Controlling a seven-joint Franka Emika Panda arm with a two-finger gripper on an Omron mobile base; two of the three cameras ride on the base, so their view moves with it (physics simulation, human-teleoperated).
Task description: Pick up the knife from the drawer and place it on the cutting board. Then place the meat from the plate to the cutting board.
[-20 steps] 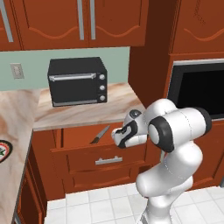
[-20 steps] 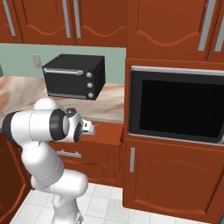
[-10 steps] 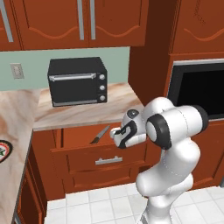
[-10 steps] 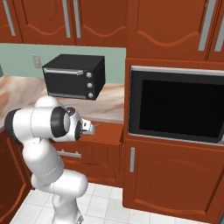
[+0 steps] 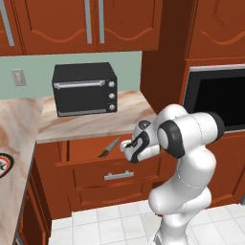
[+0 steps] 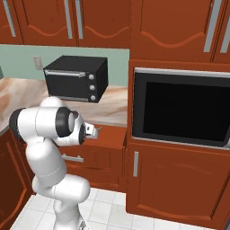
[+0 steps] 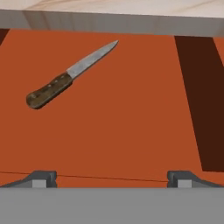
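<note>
Note that the drawer (image 5: 95, 162) stands pulled out beneath the counter edge, exposing the knife (image 7: 70, 75) flat on its floor, lying diagonally with the blade toward the counter. Your gripper (image 7: 111, 178) hangs above the drawer with its fingers spread wide and empty, well apart from the knife. Judge the dark handle the better grasp point, so align the fingers across it before descending
</note>
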